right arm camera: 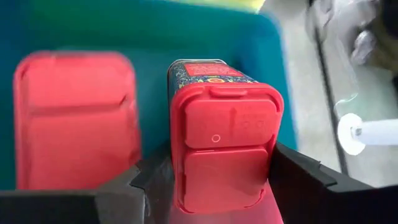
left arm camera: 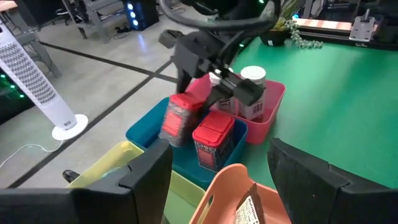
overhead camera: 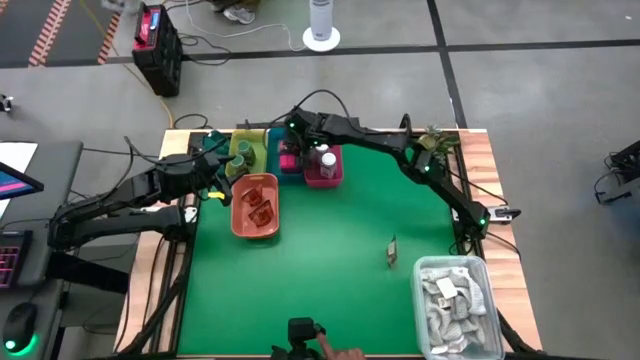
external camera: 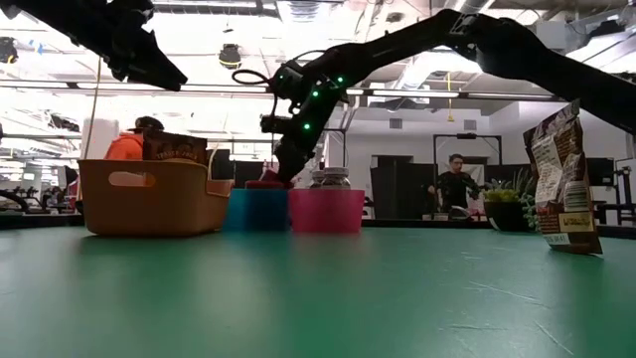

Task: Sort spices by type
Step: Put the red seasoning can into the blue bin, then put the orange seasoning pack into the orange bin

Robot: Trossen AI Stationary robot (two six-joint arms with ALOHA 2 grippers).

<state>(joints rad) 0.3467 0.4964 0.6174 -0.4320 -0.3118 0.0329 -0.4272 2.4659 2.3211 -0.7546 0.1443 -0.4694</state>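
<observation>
A boxy spice tin with a red flip-top plastic lid [right arm camera: 225, 146] and a dark patterned label sits between the right gripper's [left arm camera: 208, 74] jaws, which are closed on its sides, inside a long blue plastic tray [left arm camera: 186, 158] at the far edge of the tabletop; a second red-lidded tin [left arm camera: 213, 140] stands just beside it in the same tray. The pink plastic tray [left arm camera: 268, 109] next to it holds white-capped little jars [left arm camera: 253, 76], and a yellow-green tray [overhead camera: 243, 150] lies on the blue one's other side. An orange plastic basket [overhead camera: 255, 207] nearer the left arm holds red-brown sachets [overhead camera: 260, 203]. One dark snack-style pouch [external camera: 561, 179] stands alone on the green mat [overhead camera: 320, 280] covering the wooden tabletop, near a clear bin of pale grey rags [overhead camera: 455, 300]. The left gripper [left arm camera: 217, 168] hovers with wide jaws above the yellow-green tray and the basket. Beyond lies grey concrete floor with a white tower fan [overhead camera: 320, 22]; people stand in the bright workshop behind. Label writing cannot be read.
</observation>
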